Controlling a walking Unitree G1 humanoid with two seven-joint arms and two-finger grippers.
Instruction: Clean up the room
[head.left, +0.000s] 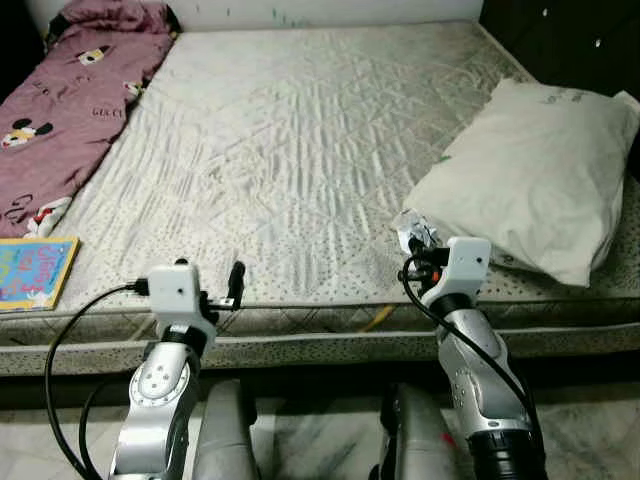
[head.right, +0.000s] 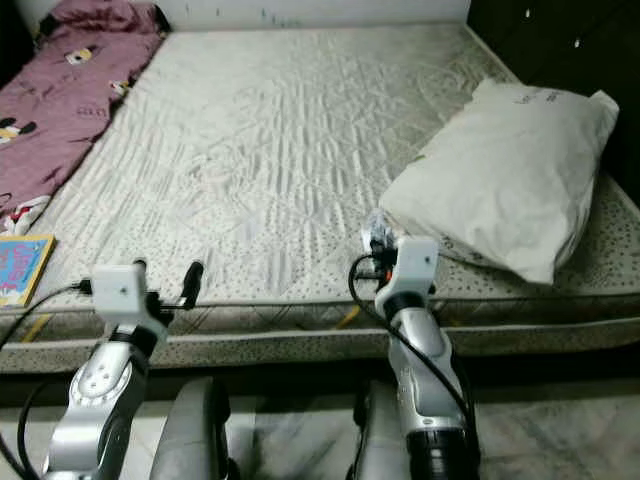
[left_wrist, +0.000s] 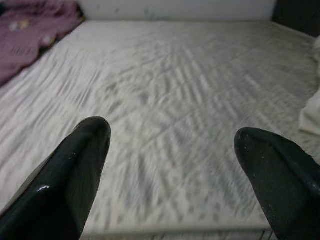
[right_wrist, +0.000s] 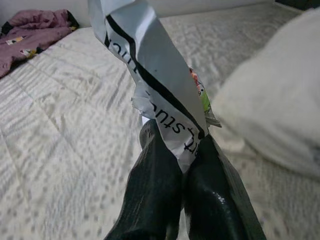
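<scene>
My right gripper (head.left: 412, 245) is shut on a crumpled white wrapper (right_wrist: 150, 65) with black lettering, held just above the mattress (head.left: 300, 150) near its front edge, close to the white pillow (head.left: 540, 175). The wrapper (head.left: 414, 230) sticks up from the fingers. My left gripper (head.left: 232, 285) hovers open at the mattress's front edge, its two black fingers (left_wrist: 75, 170) apart with nothing between them.
A purple printed blanket (head.left: 70, 100) lies along the left side of the bed. A colourful book (head.left: 32, 272) rests at the front left corner. A dark cabinet (head.left: 570, 40) stands beyond the pillow at right. Tiled floor shows below the bed frame.
</scene>
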